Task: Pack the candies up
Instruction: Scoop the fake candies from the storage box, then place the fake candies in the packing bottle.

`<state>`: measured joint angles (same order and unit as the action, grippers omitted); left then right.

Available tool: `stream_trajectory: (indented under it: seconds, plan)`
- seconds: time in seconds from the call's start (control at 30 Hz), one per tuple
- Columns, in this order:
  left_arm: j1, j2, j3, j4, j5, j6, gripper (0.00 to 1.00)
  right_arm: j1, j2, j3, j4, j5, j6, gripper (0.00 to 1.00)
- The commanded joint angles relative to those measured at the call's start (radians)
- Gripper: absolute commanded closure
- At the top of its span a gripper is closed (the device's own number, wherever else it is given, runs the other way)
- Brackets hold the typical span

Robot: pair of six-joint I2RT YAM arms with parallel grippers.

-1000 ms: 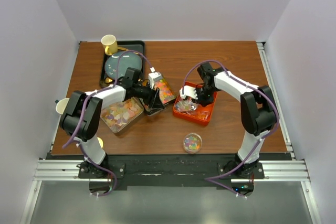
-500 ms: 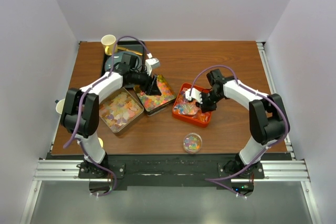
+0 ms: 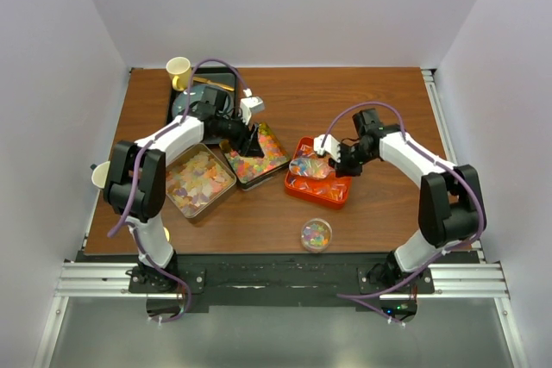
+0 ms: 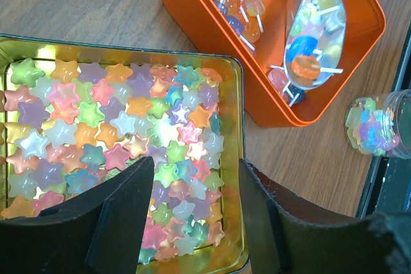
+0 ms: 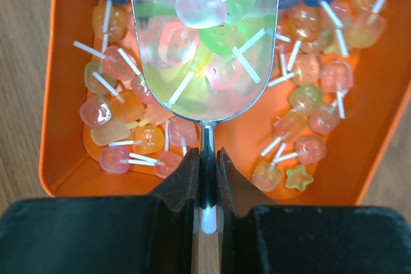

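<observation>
Over the orange tin (image 5: pixel 64 158), right jaws are clenching a silver metal scoop (image 5: pixel 186 104) of lollipop candies (image 5: pixel 200 4); left jaws are gaping.

Left arm (image 3: pixel 177 137) and right arm (image 3: pixel 405 154): white shells, black joints. Purple cable looped off each, left (image 3: pixel 216 61) and right (image 3: pixel 349 112). Fingers (image 4: pixel 122 222) matte black, wedge-shaped. Small white block (image 3: pixel 252 108) spotted near wrist, probably camera housing.
</observation>
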<state>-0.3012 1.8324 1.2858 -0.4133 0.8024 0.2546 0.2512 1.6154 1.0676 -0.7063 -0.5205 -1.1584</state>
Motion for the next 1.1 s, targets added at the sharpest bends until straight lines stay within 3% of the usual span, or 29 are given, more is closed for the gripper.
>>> stream_trajectory:
  seconds: [0.0,0.37,0.77,1.07]
  plan:
    - [0.008,-0.035,0.023,0.001,0.001,0.023,0.40,-0.024,-0.101,-0.017,0.030,-0.052,0.038,1.00]
    - [0.013,-0.093,-0.031,0.039,-0.029,-0.006,0.40,-0.043,-0.339,-0.112,0.087,-0.070,0.184,1.00]
    - [0.028,-0.148,-0.065,0.134,-0.045,-0.080,0.39,-0.041,-0.563,-0.072,-0.395,0.080,-0.158,1.00]
    - [0.047,-0.180,-0.144,0.222,-0.023,-0.133,0.39,0.002,-0.611,-0.040,-0.582,0.243,-0.356,1.00]
